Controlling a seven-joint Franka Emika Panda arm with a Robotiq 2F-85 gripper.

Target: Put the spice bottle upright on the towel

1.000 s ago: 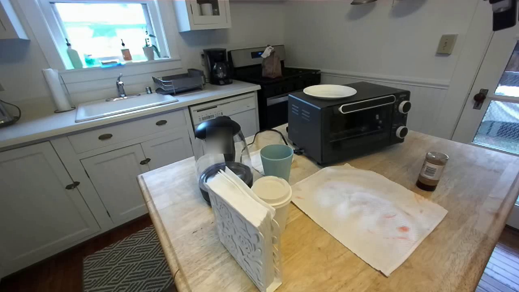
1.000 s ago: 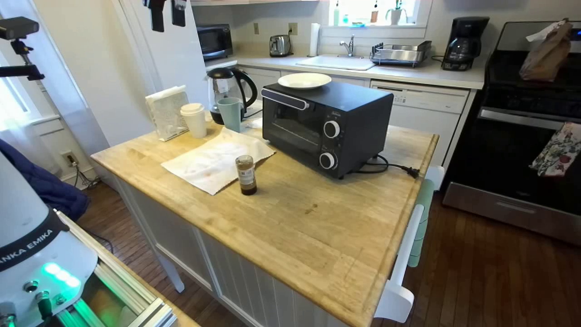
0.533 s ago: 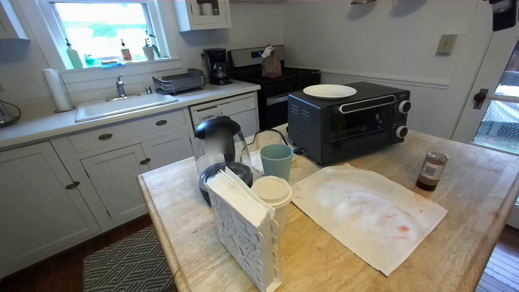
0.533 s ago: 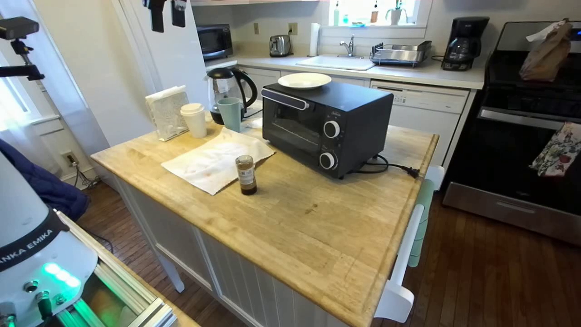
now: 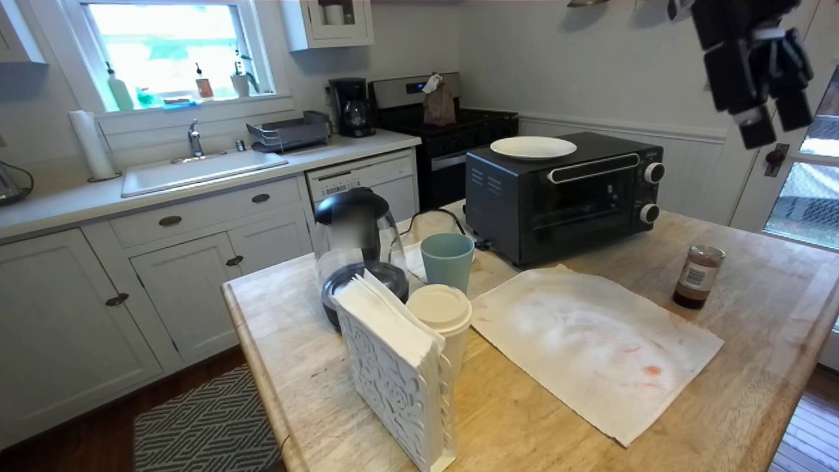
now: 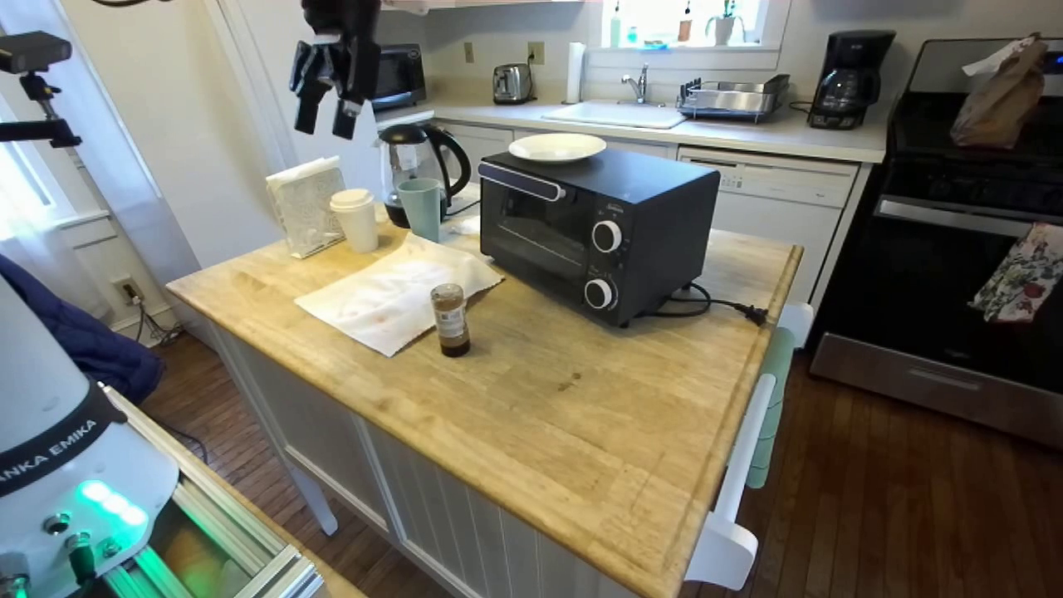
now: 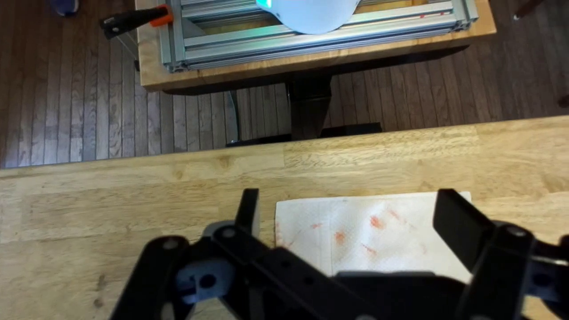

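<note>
While its fingers (image 7: 462, 229) stand spread apart in the wrist view, the hand (image 6: 325, 124) hangs at the upper left of the frame in an exterior view. Just left of that frame's middle, the spice bottle (image 6: 451, 321) stands on the worktop (image 6: 573, 448), just beside the right edge of the towel (image 6: 374, 303). Above and right of it, a black toaster oven (image 6: 660, 237) carries a white plate (image 6: 557, 148).

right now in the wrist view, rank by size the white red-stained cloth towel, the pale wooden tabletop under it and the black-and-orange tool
1. Tabletop, though cut off by the frame
2. Towel, partly hidden by the gripper
3. Tool, easily the smallest
</note>
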